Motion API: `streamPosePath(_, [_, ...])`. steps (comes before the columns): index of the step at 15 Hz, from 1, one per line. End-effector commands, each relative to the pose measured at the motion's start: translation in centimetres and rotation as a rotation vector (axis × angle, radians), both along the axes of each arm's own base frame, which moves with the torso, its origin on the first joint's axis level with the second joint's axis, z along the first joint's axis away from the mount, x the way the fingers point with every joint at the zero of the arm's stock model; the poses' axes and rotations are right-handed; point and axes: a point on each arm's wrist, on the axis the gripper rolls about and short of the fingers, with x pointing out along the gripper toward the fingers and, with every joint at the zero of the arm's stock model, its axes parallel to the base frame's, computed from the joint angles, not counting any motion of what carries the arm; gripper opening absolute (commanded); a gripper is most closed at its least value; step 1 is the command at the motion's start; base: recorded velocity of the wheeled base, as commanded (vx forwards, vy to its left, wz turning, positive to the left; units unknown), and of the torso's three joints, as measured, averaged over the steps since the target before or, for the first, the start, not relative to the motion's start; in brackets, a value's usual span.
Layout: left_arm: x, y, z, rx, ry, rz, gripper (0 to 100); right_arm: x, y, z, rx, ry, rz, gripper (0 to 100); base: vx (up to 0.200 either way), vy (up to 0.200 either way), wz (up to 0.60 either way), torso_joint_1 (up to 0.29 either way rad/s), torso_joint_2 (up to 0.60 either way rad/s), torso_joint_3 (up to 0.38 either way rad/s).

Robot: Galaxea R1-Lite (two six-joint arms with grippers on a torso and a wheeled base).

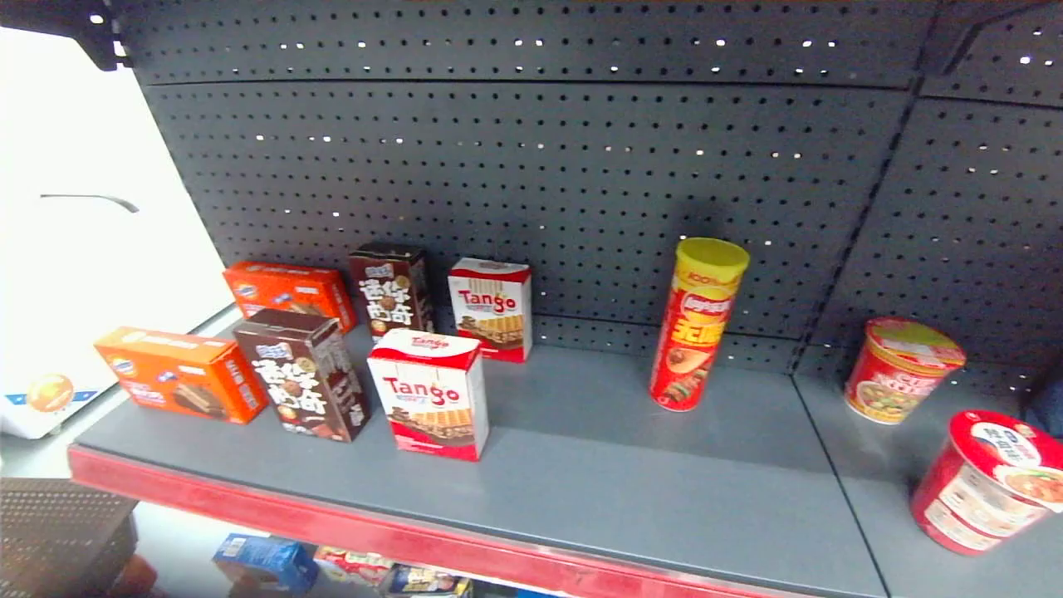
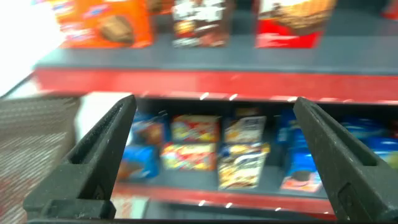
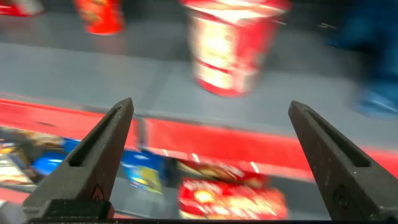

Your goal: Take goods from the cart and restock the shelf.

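- The shelf (image 1: 581,465) holds boxes (image 1: 311,386) on the left. They stand in short rows, each kind together, with their fronts facing out. I think that is so shoppers can see them.
- A tall can (image 1: 698,328) stands alone near the back wall. Two noodle cups (image 1: 901,370) sit on the right, well apart from the boxes. The bare middle looks like the spot for new goods.
- The left tool (image 2: 214,102) has its fingers wide apart and holds nothing. The right tool (image 3: 209,104) is the same. Both hang low, in front of the shelf's red edge (image 2: 217,81), likely ready to fetch something.
- The head view shows part of the shelf top. It also shows a dark mesh thing (image 1: 58,531) down on the left, maybe the cart.
- The left wrist view peeks under the red edge at packs (image 2: 199,149) on a lower shelf.
- The right wrist view shows one noodle cup up close, near the front.
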Motion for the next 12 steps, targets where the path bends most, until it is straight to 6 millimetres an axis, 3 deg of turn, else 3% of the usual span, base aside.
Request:
streamPosePath(1, [0.0, 0.0, 0.0, 0.0, 0.0, 0.0, 100, 0.01, 0.0, 0.0, 0.0, 0.001, -0.001, 100, 0.0, 0.0, 0.6, 0.007, 0.0, -0.002])
streamPosePath(12, [0.0, 0.0, 0.05, 0.003, 0.0, 0.0, 100, 0.01, 0.0, 0.0, 0.003, 0.001, -0.001, 100, 0.0, 0.0, 0.6, 0.0, 0.0, 0.001])
